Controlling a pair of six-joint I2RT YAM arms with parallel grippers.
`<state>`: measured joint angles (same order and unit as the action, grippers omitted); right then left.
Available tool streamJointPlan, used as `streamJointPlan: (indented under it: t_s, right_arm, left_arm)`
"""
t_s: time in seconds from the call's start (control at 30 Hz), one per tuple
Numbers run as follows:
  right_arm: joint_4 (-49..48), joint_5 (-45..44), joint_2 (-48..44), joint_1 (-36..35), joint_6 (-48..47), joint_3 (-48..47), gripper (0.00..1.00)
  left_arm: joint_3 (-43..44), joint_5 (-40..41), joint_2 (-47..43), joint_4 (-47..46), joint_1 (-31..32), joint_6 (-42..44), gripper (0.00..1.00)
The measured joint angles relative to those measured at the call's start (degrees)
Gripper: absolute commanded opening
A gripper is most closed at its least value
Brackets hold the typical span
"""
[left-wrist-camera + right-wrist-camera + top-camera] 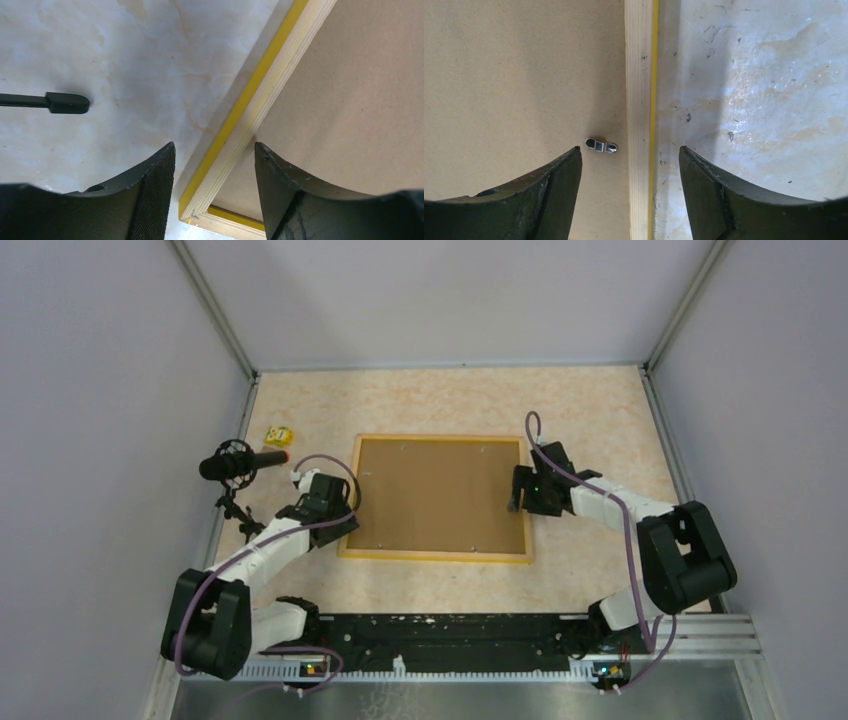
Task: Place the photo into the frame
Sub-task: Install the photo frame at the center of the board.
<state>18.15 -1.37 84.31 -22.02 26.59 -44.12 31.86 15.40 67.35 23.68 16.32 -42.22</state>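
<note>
Just one frame, one backing board

Wrist views cut off the frame; small yellow object by the microphone too small to identify.

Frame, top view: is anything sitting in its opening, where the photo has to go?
Yes. The brown backing board fills the whole opening of the frame, and a small metal clip sits on it beside the right-hand rail.

The frame, with its narrow yellow-orange wooden border, lies flat, back up, a brown backing board filling it.
</note>
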Motion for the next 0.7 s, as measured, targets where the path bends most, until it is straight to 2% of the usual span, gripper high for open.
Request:
streamJointPlan:
  t_s: [0.1, 0.23, 0.43, 0.7]
  right_arm:
    - [-0.66, 0.17, 1.18, 0.00, -0.20, 0.17, 0.63]
    - [-1.53, 0.26, 1.49, 0.00, -0.59, 0.17, 0.61]
    - [-1.46, -0.59, 1.73, -0.07, -1.38, 0.07, 0.52]
    - [-1.49, -1.11, 3.37, -1.57, -1.60, -1.44, 0.53]
  left_arm:
    - [-0.85, -1.66, 0.39, -0.85, 0.00, 0.15, 0.52]
    - [-1.05, -2.58, 0.68, -2.03, 0.00, 0.17, 0.43]
    - [-1.36, -2.86, 0.68, -3.13, 0.00, 0.15, 0.39]
    - [-1.44, -2.99, 0.68, -3.45, 0.00, 0.15, 0.38]
